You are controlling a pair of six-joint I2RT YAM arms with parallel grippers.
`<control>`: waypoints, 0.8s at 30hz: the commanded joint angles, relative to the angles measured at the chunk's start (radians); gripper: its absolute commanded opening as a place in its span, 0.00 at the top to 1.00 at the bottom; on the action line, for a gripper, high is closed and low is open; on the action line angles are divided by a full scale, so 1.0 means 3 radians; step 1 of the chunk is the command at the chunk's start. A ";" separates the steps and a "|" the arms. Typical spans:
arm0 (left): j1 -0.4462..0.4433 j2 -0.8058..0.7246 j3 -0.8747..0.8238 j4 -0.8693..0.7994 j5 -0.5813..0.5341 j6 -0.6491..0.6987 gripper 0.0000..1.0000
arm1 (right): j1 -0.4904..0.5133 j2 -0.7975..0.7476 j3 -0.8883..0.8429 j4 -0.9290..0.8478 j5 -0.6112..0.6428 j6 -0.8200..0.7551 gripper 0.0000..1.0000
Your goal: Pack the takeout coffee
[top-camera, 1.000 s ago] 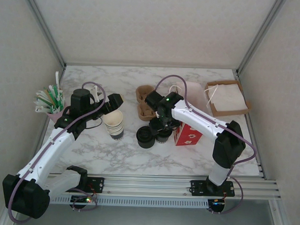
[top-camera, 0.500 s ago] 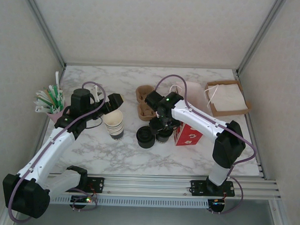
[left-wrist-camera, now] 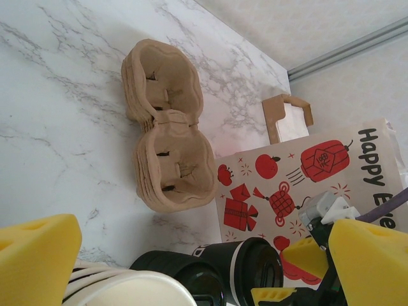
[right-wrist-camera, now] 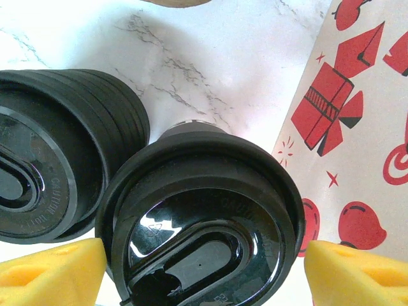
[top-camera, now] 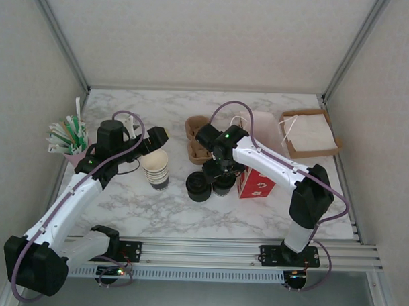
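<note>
Black lid stack [top-camera: 198,186] sits near stacked cream cups [top-camera: 155,168].

The white marble tabletop [top-camera: 155,208] carries a cup stack [top-camera: 155,168], a lid stack [top-camera: 198,186] just beside the takeout coffee [right-wrist-camera: 204,217], pulp cup carriers [left-wrist-camera: 169,127], a red-printed bag [top-camera: 257,184], brown bags [top-camera: 311,133], and a stirrer holder [top-camera: 70,138].
</note>
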 commanded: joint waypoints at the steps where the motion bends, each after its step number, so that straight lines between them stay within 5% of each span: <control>1: 0.0033 0.0011 0.0074 -0.0002 0.0083 0.0011 0.00 | 0.0025 0.0091 0.0020 -0.0053 0.0042 0.0034 0.18; 24: 0.0031 -0.0027 0.0065 -0.0002 0.0095 0.0001 0.00 | 0.0020 0.0030 -0.0074 0.0031 0.0012 0.0072 0.30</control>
